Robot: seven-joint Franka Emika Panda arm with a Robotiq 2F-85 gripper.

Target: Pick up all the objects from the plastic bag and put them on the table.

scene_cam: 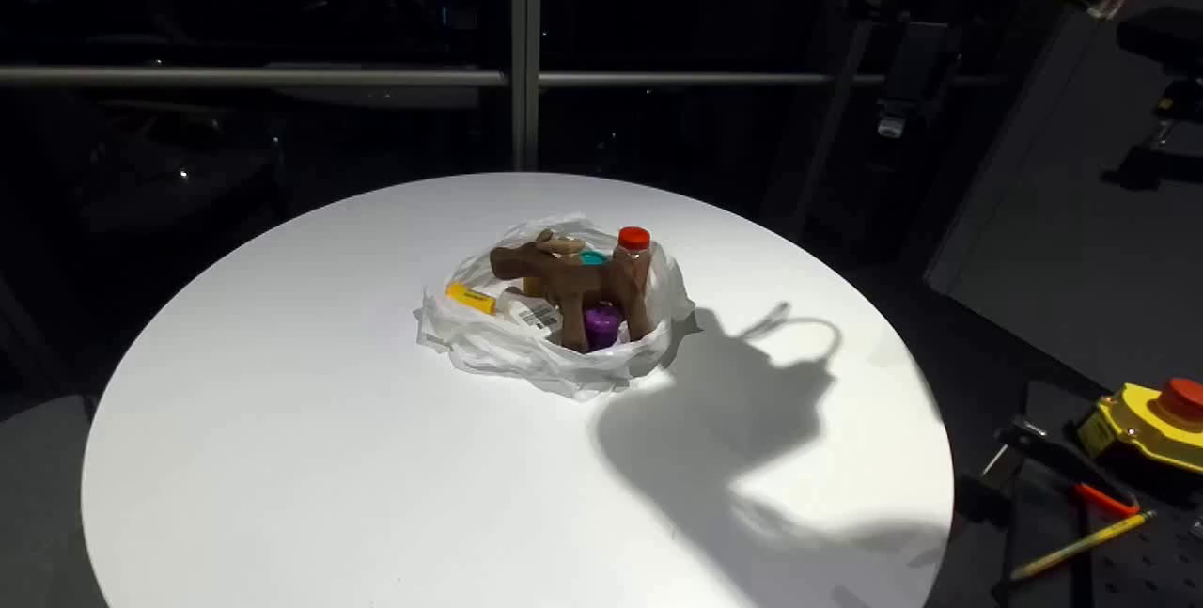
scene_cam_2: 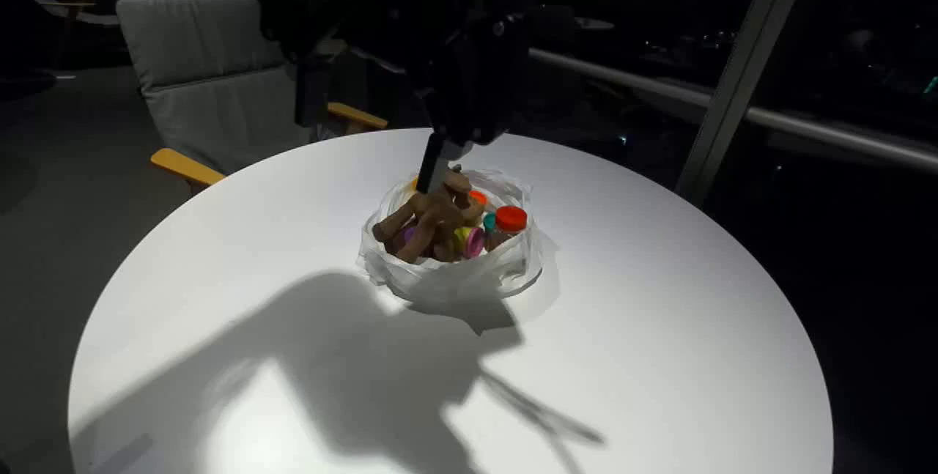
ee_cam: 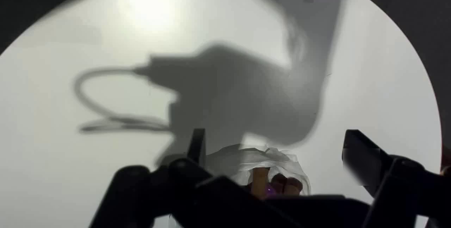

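Picking up the toy point(scene_cam: 587, 282) seems the step in hand — it lies among other objects point(scene_cam: 634, 238) in the bag point(scene_cam: 512, 354), centre frame on the worktop point(scene_cam: 301, 429). The pincer point(ee_cam: 275, 130) stands wide, empty; next, probably — lower astride the toy, close.

In the wrist view the black two-fingered gripper point(ee_cam: 275, 133), its lower links cut off by the bottom edge, hides most of the thin, wrinkled, whitish plastic bag point(ee_cam: 267, 155) and nearly all its contents. In an exterior view the brown, thick-legged toy animal point(scene_cam: 587, 284) covers part of a round teal lid point(scene_cam: 592, 257), and the print on a small white barcode label point(scene_cam: 539, 317) is too small to read. The large round white table point(scene_cam: 282, 458) runs past the bottom edge in both exterior views, and a yellow box with a red button point(scene_cam: 1132, 425) is cut off by the right edge in an exterior view.
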